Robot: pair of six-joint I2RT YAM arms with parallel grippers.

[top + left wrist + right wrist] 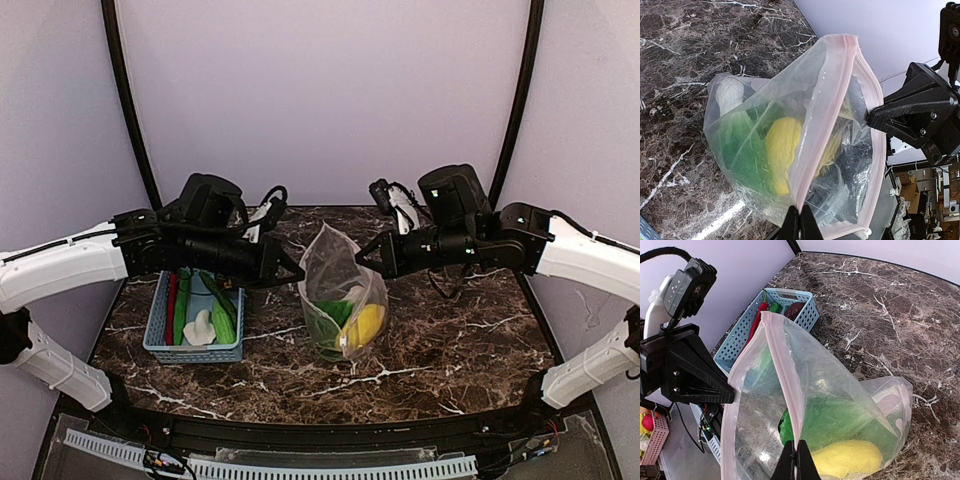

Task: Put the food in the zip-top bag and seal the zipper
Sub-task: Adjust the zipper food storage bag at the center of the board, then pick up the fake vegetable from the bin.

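The clear zip-top bag (335,268) stands in mid table with its mouth open. Inside it lie a green leafy bunch (328,318) and a yellow oval piece (365,325). My left gripper (298,275) is shut on the pale pink zipper strip (830,100) at the mouth's left side, pinching it at the fingertips (800,216). My right gripper (362,258) is shut on the opposite strip (782,365), pinching it at its fingertips (796,452). Between them they hold the mouth apart. A red chilli (171,300), green long pieces (222,315) and a white piece (200,328) lie in the basket.
The light blue basket (190,352) stands left of the bag, under my left arm. In the right wrist view its rim (747,325) shows with a dark red fruit (795,310) inside. The table is dark marble (450,340), with pale walls behind.
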